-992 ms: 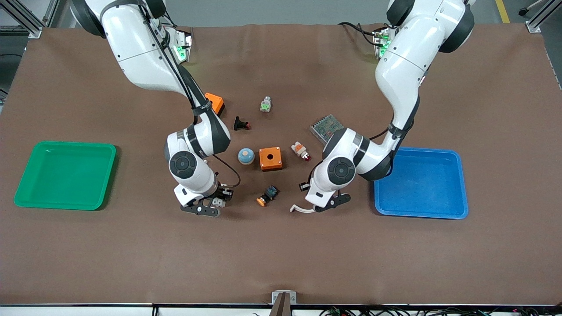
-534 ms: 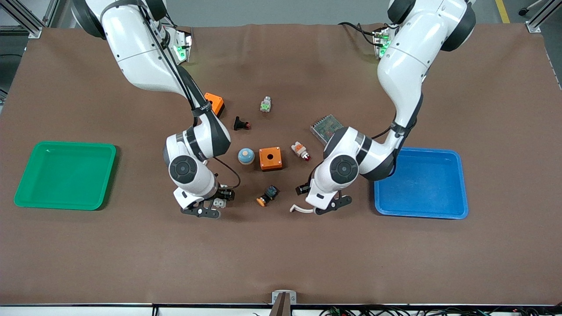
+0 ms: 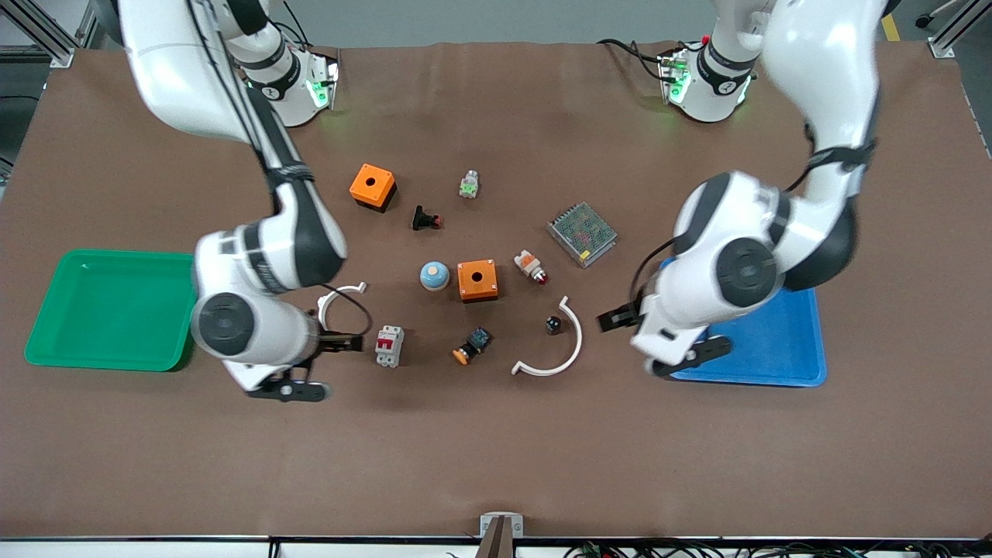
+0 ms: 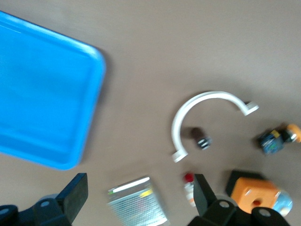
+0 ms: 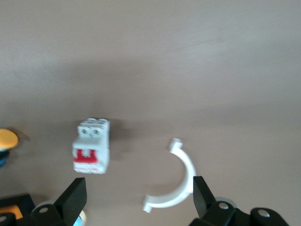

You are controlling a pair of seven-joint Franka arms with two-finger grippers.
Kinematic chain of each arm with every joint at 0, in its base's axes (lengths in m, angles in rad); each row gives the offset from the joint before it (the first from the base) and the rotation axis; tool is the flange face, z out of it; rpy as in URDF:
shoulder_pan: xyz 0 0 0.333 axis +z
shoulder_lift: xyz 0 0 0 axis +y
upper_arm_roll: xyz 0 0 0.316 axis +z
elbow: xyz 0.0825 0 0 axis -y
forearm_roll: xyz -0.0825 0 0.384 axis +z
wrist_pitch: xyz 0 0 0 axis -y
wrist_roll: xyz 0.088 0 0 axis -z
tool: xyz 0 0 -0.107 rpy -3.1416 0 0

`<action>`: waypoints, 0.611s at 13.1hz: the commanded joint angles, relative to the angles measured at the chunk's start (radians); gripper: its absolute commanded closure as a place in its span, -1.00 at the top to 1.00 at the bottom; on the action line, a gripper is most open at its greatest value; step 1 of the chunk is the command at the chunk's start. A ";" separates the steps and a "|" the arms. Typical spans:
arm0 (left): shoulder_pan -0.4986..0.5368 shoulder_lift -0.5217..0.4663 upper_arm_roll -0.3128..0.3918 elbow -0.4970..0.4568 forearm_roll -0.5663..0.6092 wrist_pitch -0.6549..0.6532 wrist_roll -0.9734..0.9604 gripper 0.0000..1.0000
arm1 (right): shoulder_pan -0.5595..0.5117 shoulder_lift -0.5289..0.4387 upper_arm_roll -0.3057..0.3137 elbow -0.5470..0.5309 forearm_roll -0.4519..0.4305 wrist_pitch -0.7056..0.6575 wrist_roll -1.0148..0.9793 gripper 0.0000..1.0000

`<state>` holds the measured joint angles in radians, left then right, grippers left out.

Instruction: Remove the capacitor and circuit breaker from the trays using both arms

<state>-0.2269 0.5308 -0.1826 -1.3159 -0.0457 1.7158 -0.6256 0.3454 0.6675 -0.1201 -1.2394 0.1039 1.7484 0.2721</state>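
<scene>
The breaker (image 3: 389, 345), white-grey with red levers, lies on the brown table; it also shows in the right wrist view (image 5: 91, 146). My right gripper (image 3: 318, 366) is up over the table between the breaker and the green tray (image 3: 46, 353), open and empty (image 5: 138, 195). The capacitor (image 3: 553, 324), a tiny black cylinder, lies inside a large white arc (image 3: 562, 358); the left wrist view shows it too (image 4: 201, 139). My left gripper (image 3: 655, 339) is up over the blue tray's (image 3: 806, 364) edge, open and empty (image 4: 138, 197).
Between the arms lie two orange boxes (image 3: 477, 280) (image 3: 372, 186), a blue dome (image 3: 435, 275), a black-blue button with orange cap (image 3: 473, 345), a white-orange indicator (image 3: 531, 266), a mesh power unit (image 3: 582, 232), a black flared button (image 3: 425, 219) and a small white arc (image 3: 341, 297).
Both grippers were low at the breaker and the capacitor. They have opened, risen and pulled away, the right toward the green tray, the left toward the blue tray. Both parts stay on the table.
</scene>
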 commanded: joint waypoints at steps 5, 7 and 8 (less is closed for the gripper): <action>0.308 -0.401 -0.006 -0.302 -0.019 -0.110 0.436 0.99 | -0.189 -0.305 -0.013 -0.096 -0.093 -0.280 -0.243 1.00; 0.359 -0.481 -0.006 -0.342 -0.022 -0.110 0.503 0.99 | -0.245 -0.394 -0.013 -0.165 -0.093 -0.279 -0.290 1.00; 0.372 -0.512 -0.005 -0.348 -0.022 -0.113 0.506 0.99 | -0.272 -0.416 -0.013 -0.176 -0.093 -0.279 -0.330 1.00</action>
<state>0.1243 0.1177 -0.1803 -1.5852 -0.0487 1.5911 -0.1413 0.1199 0.3416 -0.1509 -1.3193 0.0245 1.4540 -0.0051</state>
